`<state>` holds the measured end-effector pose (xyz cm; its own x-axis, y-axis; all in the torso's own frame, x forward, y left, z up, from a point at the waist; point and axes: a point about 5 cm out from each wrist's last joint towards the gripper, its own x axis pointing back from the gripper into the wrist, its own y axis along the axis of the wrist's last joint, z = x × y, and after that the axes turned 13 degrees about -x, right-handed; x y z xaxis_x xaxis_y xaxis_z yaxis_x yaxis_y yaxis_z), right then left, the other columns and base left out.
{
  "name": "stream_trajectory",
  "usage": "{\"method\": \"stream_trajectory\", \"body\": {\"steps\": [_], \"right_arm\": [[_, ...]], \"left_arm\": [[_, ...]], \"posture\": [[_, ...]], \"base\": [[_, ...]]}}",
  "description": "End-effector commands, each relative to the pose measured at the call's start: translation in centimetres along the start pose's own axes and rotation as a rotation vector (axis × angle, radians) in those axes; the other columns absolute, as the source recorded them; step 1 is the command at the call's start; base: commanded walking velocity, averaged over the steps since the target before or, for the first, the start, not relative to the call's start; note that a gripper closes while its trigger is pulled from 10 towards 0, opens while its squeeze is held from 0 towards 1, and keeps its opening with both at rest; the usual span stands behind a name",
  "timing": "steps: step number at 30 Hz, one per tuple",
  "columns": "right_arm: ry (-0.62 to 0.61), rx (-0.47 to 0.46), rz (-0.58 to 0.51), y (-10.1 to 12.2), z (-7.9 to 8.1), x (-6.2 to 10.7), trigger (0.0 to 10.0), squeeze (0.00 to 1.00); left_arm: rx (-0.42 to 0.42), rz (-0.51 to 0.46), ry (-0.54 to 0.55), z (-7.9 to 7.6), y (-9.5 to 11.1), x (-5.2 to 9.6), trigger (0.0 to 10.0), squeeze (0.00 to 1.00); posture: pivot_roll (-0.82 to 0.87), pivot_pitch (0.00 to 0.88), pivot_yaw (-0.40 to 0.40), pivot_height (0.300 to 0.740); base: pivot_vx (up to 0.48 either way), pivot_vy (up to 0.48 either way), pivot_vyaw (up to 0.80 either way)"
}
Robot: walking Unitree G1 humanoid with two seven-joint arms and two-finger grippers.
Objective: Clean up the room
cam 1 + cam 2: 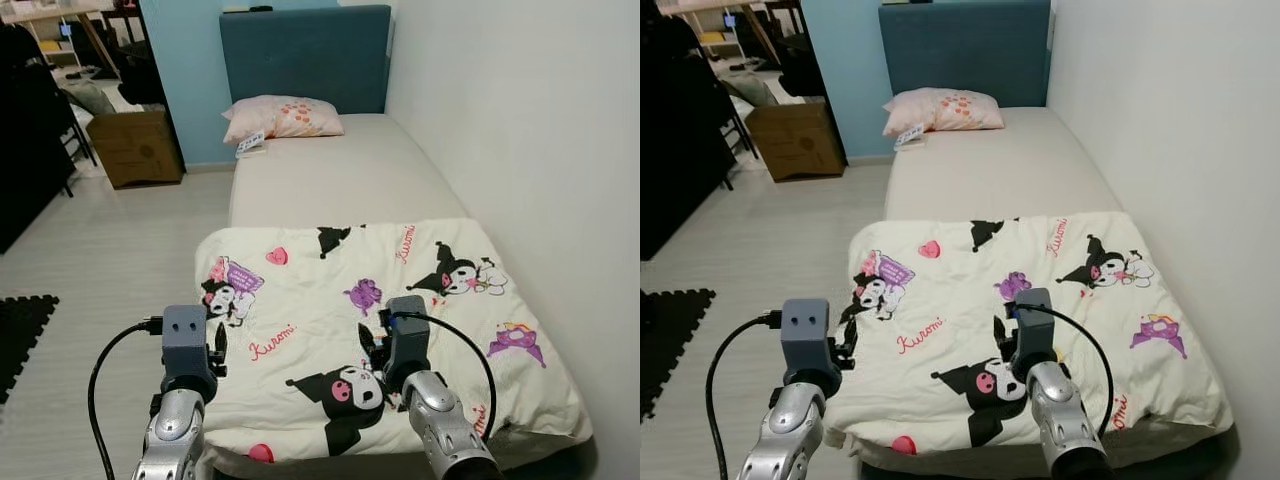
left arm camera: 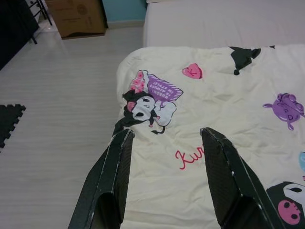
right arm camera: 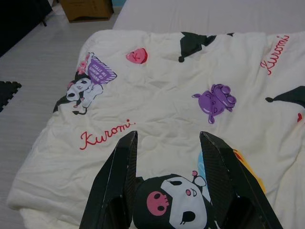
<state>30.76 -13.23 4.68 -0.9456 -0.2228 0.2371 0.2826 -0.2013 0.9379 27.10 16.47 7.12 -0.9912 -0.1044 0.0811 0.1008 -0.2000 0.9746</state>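
Both end effectors hang over the near end of the bed (image 1: pixel 330 180), fingers spread apart and holding nothing: the left end effector (image 2: pixel 164 176) above the near left edge of the cream cartoon-print blanket (image 1: pixel 380 320), the right end effector (image 3: pixel 167 181) over its middle. The blanket lies spread beneath and beyond them, covering the bed's near half. Left of the left end effector lie pale wood floor (image 1: pixel 110 260) and a black foam mat (image 1: pixel 20 335). Farther off, past bare mattress, a pink pillow (image 1: pixel 282 117) rests against a blue headboard (image 1: pixel 305 55); a cardboard box (image 1: pixel 135 147) stands far left
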Motion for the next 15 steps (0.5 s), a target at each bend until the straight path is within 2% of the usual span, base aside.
{"method": "stream_trajectory", "body": {"steps": [1, 2, 12, 15], "right_arm": [[0.014, -0.005, 0.000, -0.10, 0.45, -0.04, 10.0, 0.00], [0.015, -0.004, 0.000, -0.09, 0.46, -0.05, 10.0, 0.00], [0.017, -0.006, -0.001, -0.06, 0.57, -0.08, 10.0, 0.00], [0.017, -0.010, 0.001, -0.16, 0.66, -0.05, 10.0, 0.00]], "left_arm": [[0.004, 0.006, 0.025, 0.58, -0.31, 0.28, 10.0, 0.00], [0.007, 0.005, 0.028, 0.68, -0.29, 0.30, 10.0, 0.00], [0.013, -0.015, 0.035, 1.11, -0.05, 0.42, 10.0, 0.00], [-0.009, -0.023, 0.030, 1.13, 0.09, 0.52, 10.0, 0.00]], "posture": [[0.03, 0.032, -0.009, 0.740], [0.03, 0.033, -0.009, 0.740], [0.04, 0.038, -0.008, 0.740], [0.04, 0.044, -0.004, 0.740]], "base": [[0.000, 0.000, 0.00], [0.000, 0.000, 0.00], [0.000, 0.480, 0.00], [0.000, 0.000, 0.00]]}}
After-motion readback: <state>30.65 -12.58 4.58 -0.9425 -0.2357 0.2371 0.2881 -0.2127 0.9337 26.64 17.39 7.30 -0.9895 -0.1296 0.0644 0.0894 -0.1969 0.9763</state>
